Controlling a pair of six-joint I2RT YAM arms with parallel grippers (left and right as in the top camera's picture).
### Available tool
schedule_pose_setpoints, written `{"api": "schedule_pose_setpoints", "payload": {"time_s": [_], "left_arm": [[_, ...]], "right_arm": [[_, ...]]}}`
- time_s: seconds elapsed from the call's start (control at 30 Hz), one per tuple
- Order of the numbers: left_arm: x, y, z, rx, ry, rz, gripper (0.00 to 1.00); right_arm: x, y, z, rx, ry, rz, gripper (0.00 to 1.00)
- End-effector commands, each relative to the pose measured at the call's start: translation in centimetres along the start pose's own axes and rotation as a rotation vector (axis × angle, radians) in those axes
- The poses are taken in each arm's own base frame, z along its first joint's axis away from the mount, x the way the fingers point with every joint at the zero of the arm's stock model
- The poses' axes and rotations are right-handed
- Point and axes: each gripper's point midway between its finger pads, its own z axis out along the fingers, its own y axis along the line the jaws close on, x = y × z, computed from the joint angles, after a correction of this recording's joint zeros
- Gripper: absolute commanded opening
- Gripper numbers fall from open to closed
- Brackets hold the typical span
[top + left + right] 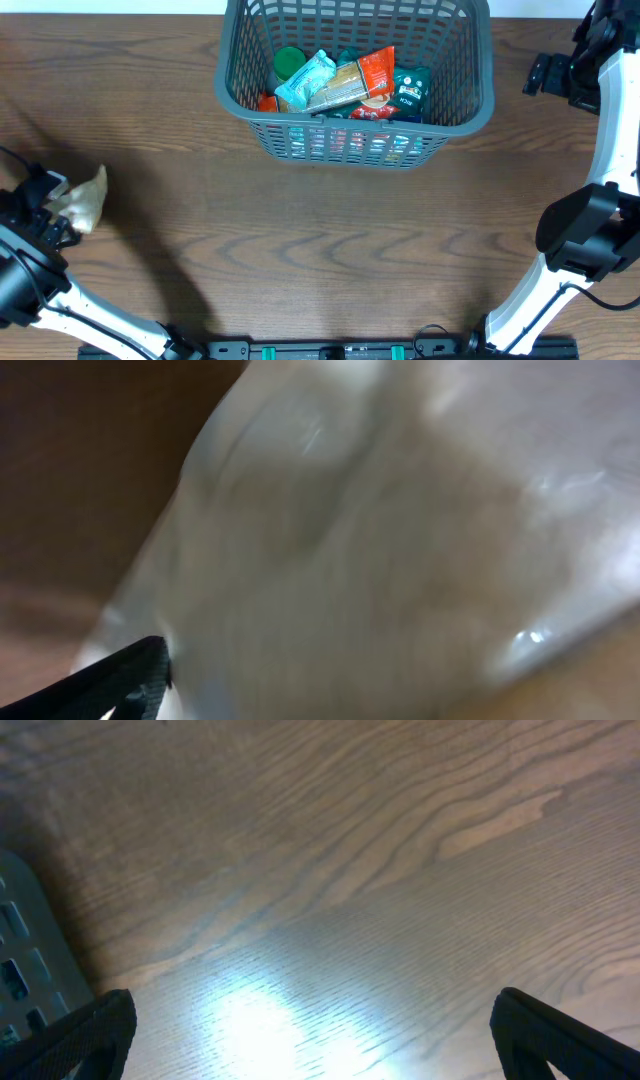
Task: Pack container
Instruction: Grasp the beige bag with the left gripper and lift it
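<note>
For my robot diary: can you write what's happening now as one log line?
left pincer holds pale packet | right pincer open over table | container holds food packets

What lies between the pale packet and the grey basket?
Nothing: the overhead view shows only bare wooden table between the packet and the basket.

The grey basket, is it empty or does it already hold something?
It holds something: the overhead view shows several packets piled inside the basket, among them a light blue packet and an orange packet.
</note>
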Motion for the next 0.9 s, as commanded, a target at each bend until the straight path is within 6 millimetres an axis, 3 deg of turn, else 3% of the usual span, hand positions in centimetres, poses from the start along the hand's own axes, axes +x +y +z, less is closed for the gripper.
{"api": "schedule_pose_setpoints", "payload": {"time_s": [0.0,0.23,0.3,0.33,0.4,0.47,0.6,0.7,0.87], "left_arm": [[-1.0,-1.0,2.7,0.054,0.017,0.037,0.99],[-3.7,-2.3,2.8,0.091,-0.021,-0.114,0.98],[-5.4,-3.2,2.7,0.132,-0.085,-0.158,0.82],[-6.3,-3.6,2.6,0.153,-0.115,-0.185,0.66],[-7.7,-4.3,2.4,0.188,-0.154,-0.257,0.24],[-8.7,-4.8,2.3,0.214,-0.164,-0.350,0.13],[-10.2,-5.7,2.3,0.258,-0.151,-0.579,0.13],[-11.1,-6.3,2.3,0.282,-0.129,-0.725,0.06],[-14.9,-8.6,0.7,0.446,-0.226,-0.817,0.06]], "right_arm": [[0.5,-0.5,0.2,0.011,0.023,0.017,0.99],[0.9,-0.5,0.2,0.012,0.039,-0.019,0.99],[0.8,-0.5,0.2,0.011,0.036,-0.028,0.99],[0.7,-0.5,0.2,0.011,0.032,-0.037,0.99],[0.6,-0.5,0.2,0.010,0.025,-0.056,0.99],[0.5,-0.5,0.2,0.009,0.023,-0.071,0.99],[0.0,-0.5,0.2,0.008,0.003,-0.072,0.99],[-0.6,-0.4,0.2,0.006,-0.022,-0.069,0.99],[-1.3,-0.3,0.2,0.005,-0.053,-0.071,0.99]]}}
